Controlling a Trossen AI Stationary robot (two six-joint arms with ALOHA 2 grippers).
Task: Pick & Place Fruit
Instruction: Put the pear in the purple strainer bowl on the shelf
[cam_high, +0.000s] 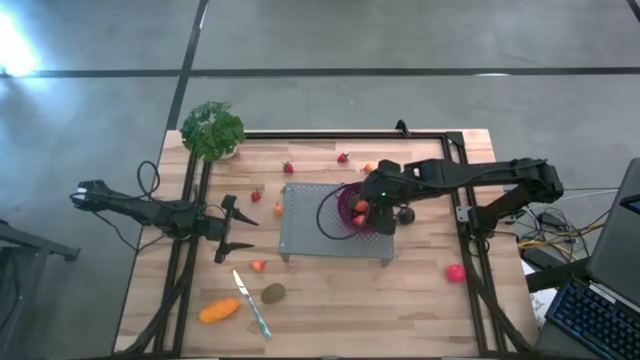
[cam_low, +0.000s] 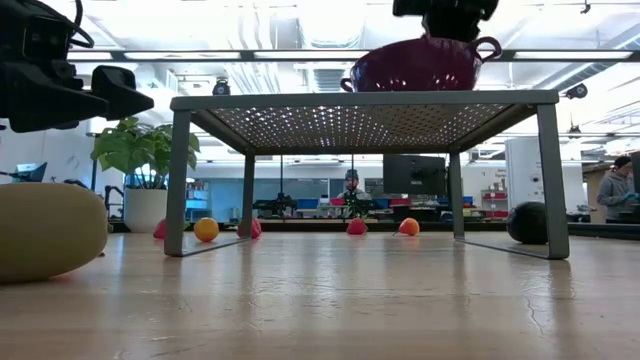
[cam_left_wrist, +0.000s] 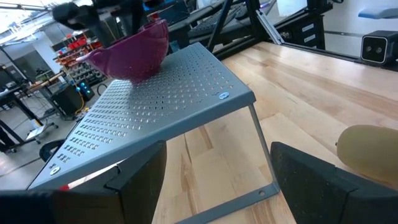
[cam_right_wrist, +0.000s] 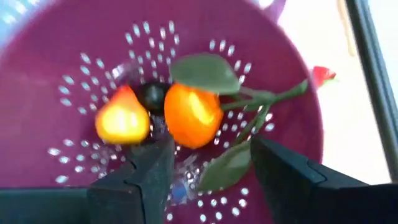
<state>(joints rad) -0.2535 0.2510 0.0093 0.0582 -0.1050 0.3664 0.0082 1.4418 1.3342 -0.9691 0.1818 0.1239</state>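
The wooden desk (cam_high: 330, 300) carries a perforated metal rack (cam_high: 310, 225), and on the rack stands a purple colander (cam_high: 355, 205). The right end effector (cam_right_wrist: 208, 165) hovers directly over the colander with fingers spread and nothing between them. Just below its fingertips lie an orange fruit with green leaves (cam_right_wrist: 193, 114), a yellow-red pear-shaped piece (cam_right_wrist: 122, 118) beside it and a dark round one (cam_right_wrist: 151, 94) between them. The left end effector (cam_high: 230, 232) waits well off to the far side of the rack, released.

Loose fruit lies apart from both: an elongated orange one (cam_high: 219, 311), a brown-green oval (cam_high: 272, 293), a pink-red ball (cam_high: 456, 271), tiny strawberries (cam_high: 343, 157). These look light, rigid and smooth, so likely slippery; grip across the middle.
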